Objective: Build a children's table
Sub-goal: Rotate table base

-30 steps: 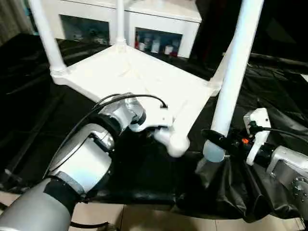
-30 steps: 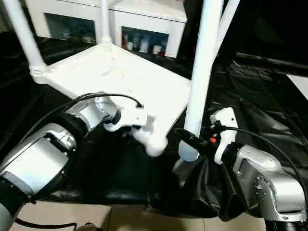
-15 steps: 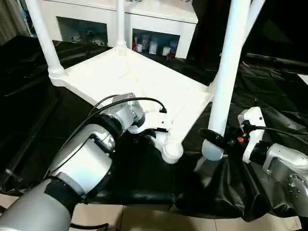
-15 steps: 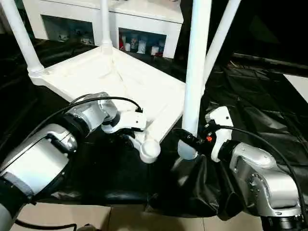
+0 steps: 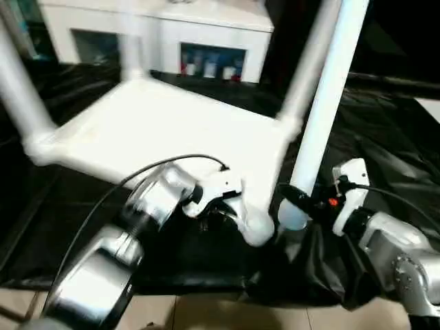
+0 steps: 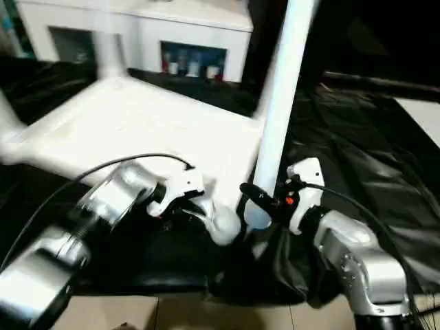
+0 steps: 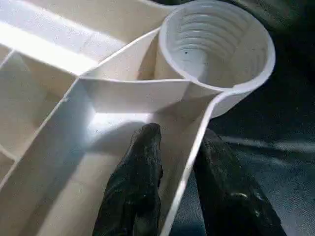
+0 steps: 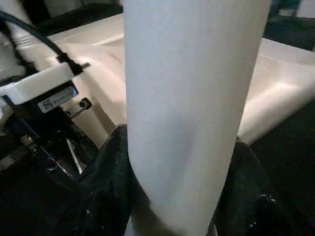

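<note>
The white plastic rectangular table top (image 5: 165, 130) lies upside down across the middle and left of the frame on a crinkled black plastic sheet (image 5: 392, 137). Three long white tapered tube legs stand up from its corners: one at the far left (image 5: 17, 96), one at the upper left (image 5: 130, 48), one at the upper right (image 5: 309, 65).

The left hand (image 7: 174, 184) is clamped on the top's thin white side wall (image 7: 194, 162), one black finger (image 7: 135, 187) inside the ribbed underside and the other outside it. Just beside that grip sits the empty round corner socket (image 7: 216, 46), ridged rings lining its inside.

The right hand (image 5: 292, 199), at the lower right of the frame, is closed around the fourth white tube leg (image 5: 326, 110) near its lower end, black fingers (image 8: 106, 182) pressing on both sides. That leg stands nearly upright, its foot just beside the empty socket.

A white cabinet with glass doors (image 5: 199, 41) runs along the top of the frame.
</note>
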Robot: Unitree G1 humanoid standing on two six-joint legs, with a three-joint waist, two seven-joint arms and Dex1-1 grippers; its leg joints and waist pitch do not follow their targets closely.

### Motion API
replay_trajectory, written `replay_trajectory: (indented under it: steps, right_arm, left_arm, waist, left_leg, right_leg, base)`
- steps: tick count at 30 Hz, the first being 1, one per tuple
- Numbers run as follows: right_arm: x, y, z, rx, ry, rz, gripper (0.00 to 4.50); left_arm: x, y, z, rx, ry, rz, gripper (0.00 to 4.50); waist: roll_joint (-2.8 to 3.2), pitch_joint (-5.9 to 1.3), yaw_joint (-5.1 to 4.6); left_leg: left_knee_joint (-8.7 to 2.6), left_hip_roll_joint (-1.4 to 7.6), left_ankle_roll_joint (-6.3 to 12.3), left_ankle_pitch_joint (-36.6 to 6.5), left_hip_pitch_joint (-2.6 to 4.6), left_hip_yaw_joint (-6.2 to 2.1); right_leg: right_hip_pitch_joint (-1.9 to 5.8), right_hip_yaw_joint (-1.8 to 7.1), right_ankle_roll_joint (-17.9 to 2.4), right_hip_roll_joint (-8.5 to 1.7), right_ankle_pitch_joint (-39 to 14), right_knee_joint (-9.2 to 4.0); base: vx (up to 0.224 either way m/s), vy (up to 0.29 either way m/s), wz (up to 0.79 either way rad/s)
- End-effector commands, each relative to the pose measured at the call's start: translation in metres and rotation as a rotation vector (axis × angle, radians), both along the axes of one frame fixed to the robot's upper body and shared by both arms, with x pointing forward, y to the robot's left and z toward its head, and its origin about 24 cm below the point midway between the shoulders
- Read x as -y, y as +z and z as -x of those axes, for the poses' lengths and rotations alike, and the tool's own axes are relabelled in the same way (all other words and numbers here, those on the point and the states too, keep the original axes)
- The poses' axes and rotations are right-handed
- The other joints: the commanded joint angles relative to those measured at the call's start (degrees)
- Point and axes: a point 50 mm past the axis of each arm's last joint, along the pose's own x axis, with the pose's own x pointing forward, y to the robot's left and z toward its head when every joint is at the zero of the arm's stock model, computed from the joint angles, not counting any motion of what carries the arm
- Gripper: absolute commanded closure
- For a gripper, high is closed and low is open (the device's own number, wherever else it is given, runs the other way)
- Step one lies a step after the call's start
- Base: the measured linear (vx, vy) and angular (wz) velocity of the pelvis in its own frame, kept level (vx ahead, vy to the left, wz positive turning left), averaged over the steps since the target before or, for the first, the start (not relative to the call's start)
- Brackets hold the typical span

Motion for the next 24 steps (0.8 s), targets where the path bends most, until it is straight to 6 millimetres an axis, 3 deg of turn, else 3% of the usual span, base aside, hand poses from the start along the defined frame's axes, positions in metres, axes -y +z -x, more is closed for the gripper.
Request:
replay_trajectory:
  steps: [1,3,7,14,18,20,22,24]
  right_arm:
    - [0.002,0.004,-0.003,0.026,-0.023,0.002,2.65]
    - [0.002,0.003,-0.003,0.024,-0.025,0.000,2.65]
    - [0.000,0.000,-0.004,0.016,-0.025,0.005,2.65]
    - [-0.001,0.000,-0.004,0.012,-0.027,0.001,2.65]
    - [-0.002,0.000,-0.006,0.013,-0.033,-0.003,2.65]
    - [-0.002,0.000,-0.006,0.014,-0.033,-0.002,2.65]
    - [-0.001,0.000,-0.006,0.016,-0.029,0.007,2.65]
    - [0.000,0.000,-0.008,0.018,-0.021,0.011,2.65]
  left_arm:
    - [-0.017,-0.009,0.002,0.004,0.135,-0.042,3.63]
    - [-0.019,-0.010,0.005,0.014,0.152,-0.069,3.65]
    - [-0.018,-0.012,0.014,0.031,0.202,-0.112,3.67]
    - [-0.010,-0.013,0.019,0.008,0.259,-0.093,3.70]
    - [0.005,-0.011,0.017,0.030,0.331,-0.020,3.70]
    - [0.009,-0.009,0.017,0.062,0.323,0.000,3.14]
    - [0.015,-0.004,0.020,0.091,0.243,0.058,3.00]
    - [0.017,0.003,0.023,0.102,0.181,0.090,2.77]
  waist:
    - [-0.04,-2.93,0.27]
    - [-0.10,-2.83,-0.13]
    - [0.00,-2.83,-0.72]
    - [0.27,-3.01,-0.75]
    - [0.06,-3.01,-0.80]
    - [-0.07,-3.09,-0.69]
    - [-0.66,-3.26,-0.62]
    - [-0.47,-3.42,-0.31]
  left_leg:
    - [-4.66,2.19,0.66,-18.0,0.24,-1.46]
    - [-4.76,2.18,0.78,-17.9,0.00,-1.58]
    - [-4.85,2.42,1.02,-17.9,0.20,-1.58]
    - [-4.79,2.25,1.78,-16.5,0.15,-1.37]
    - [-4.74,2.17,2.07,-16.1,-0.05,-1.35]
    - [-4.64,2.11,2.44,-16.0,-0.13,-1.37]
    - [-4.53,1.94,2.94,-15.1,-0.23,-1.25]
    - [-4.57,2.18,3.02,-13.9,-0.16,-1.36]
  right_leg:
    - [2.37,2.66,-5.6,-4.32,-31.0,-6.12]
    - [2.35,2.61,-5.0,-4.23,-31.3,-6.20]
    - [1.99,2.77,-6.1,-4.06,-28.9,-5.96]
    - [2.06,2.93,-7.1,-3.88,-25.2,-5.71]
    - [2.22,2.92,-7.4,-3.80,-24.7,-5.67]
    - [2.31,2.86,-7.0,-3.86,-25.3,-5.88]
    - [2.39,2.79,-6.1,-3.88,-26.2,-6.02]
    - [2.30,2.88,-6.3,-4.06,-25.0,-5.70]
  base:
    - [0.000,0.000,0.00]
    - [0.000,0.000,0.00]
    - [0.000,0.000,0.00]
    - [0.000,0.000,0.00]
    - [0.000,0.000,0.00]
    - [0.000,0.000,0.00]
    - [0.000,0.000,0.00]
    - [0.000,0.000,0.00]
